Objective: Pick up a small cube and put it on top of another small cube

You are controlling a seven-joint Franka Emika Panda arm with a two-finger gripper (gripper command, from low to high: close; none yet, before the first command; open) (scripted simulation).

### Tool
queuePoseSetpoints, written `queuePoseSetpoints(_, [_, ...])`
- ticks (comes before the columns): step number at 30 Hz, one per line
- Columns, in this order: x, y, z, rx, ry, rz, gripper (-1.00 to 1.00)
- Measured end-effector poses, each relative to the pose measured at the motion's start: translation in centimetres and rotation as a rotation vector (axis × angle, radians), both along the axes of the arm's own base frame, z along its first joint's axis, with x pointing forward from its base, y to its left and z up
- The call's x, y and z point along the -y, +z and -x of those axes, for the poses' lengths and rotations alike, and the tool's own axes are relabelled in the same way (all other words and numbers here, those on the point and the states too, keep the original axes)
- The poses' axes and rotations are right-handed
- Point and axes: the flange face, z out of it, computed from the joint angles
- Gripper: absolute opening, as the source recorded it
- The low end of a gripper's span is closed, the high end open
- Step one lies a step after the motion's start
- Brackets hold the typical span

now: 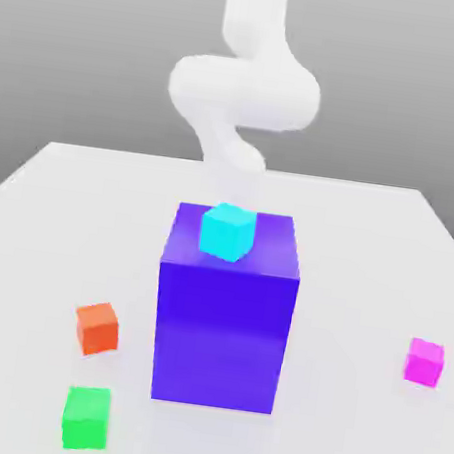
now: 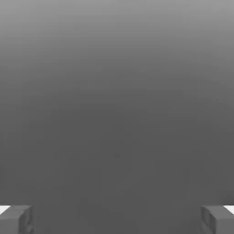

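Claw (image 2: pixel 117 219) standing wide apart, gripping nothing. Pink cube (image 1: pixel 424 361) sitting on worktop (image 1: pixel 62 209), exterior view's right, well apart from blue block (image 1: pixel 224 321). Likely light, rigid, glossy-slick; grasp opposite flat faces.

The exterior view is bright and soft. The white tabletop (image 1: pixel 59 229) glows, and the wall behind fades from dark gray to lighter gray. The big blue block (image 1: pixel 221 341) has a bright top and a darker front, so light comes from above. Shadows under the cubes are very faint. The white arm (image 1: pixel 244 87) looks fuzzy at its edges. The hand view is dim and gray.
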Motion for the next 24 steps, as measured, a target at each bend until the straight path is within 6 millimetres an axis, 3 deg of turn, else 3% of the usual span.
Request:
queuePoseSetpoints(5, [-8.2, -10.2, -4.0, -0.149, 0.235, 0.086, 0.00])
queuePoseSetpoints(10, [-16.4, -20.8, -3.9, -0.283, 0.472, 0.180, 0.00])
queuePoseSetpoints(15, [-23.3, -31.4, 0.0, -0.410, 0.714, 0.282, 0.00])
queuePoseSetpoints(18, [-27.2, -37.6, 4.5, -0.479, 0.880, 0.353, 0.00])
queuePoseSetpoints(22, [-29.3, -45.2, 10.6, -0.575, 1.067, 0.443, 0.00])
queuePoseSetpoints(24, [-29.5, -47.9, 11.7, -0.597, 1.102, 0.460, 0.00])
